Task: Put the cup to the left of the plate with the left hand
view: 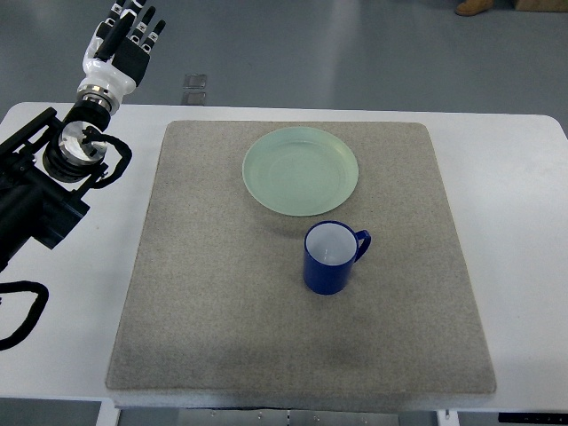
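Beyond table's [515, 177] corner, left robot hand [131, 40] open.

Black arm, white-backed black-fingered left hand [131, 35], apparently cabled.

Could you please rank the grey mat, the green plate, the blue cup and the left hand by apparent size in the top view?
1. grey mat
2. green plate
3. and 4. blue cup and left hand: they look alike, so unranked.
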`<state>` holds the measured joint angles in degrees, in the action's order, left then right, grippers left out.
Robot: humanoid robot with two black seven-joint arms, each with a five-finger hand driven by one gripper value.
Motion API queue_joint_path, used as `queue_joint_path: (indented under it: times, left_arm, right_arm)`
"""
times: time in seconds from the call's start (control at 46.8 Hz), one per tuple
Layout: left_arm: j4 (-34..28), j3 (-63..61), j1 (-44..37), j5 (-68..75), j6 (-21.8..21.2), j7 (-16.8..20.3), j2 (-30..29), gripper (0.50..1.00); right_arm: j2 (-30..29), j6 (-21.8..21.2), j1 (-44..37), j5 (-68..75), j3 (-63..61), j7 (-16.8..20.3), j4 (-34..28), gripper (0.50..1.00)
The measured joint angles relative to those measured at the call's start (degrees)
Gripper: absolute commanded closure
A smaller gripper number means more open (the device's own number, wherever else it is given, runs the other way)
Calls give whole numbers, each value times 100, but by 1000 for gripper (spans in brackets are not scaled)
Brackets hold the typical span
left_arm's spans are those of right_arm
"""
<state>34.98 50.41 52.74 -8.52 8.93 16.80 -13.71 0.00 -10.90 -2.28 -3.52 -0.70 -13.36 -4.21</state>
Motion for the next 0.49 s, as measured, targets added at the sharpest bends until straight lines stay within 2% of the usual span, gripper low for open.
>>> queue_joint_path:
  times: [0.492]
  left_arm:
    - [-8,-3,35,2,-46,0,-7,501]
  right_arm:
    - [0,0,0,0,0,1,0,568]
